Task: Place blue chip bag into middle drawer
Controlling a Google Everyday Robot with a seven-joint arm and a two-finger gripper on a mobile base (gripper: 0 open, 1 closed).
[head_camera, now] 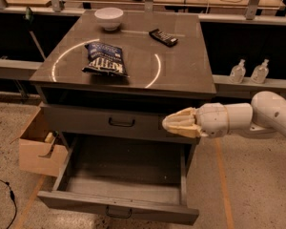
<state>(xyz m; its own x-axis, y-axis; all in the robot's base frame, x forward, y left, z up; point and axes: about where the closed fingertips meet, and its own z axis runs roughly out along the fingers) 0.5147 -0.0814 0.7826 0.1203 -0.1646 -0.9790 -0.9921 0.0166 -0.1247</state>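
The blue chip bag (105, 60) lies flat on the grey cabinet top (181, 66), left of centre, inside a bright ring of light. The middle drawer (124, 168) is pulled out wide and holds nothing; its dark handle shows at the front edge. The top drawer (121, 123) above it is closed. My gripper (168, 123) hangs at the right front of the cabinet, level with the top drawer's face, pointing left. Its cream fingers are shut and hold nothing. It is well below and to the right of the bag.
A white bowl (108, 18) and a flat black packet (163, 37) sit at the back of the cabinet top. An open cardboard box (38, 147) stands on the floor at the left. Two clear bottles (248, 72) stand on a ledge at the right.
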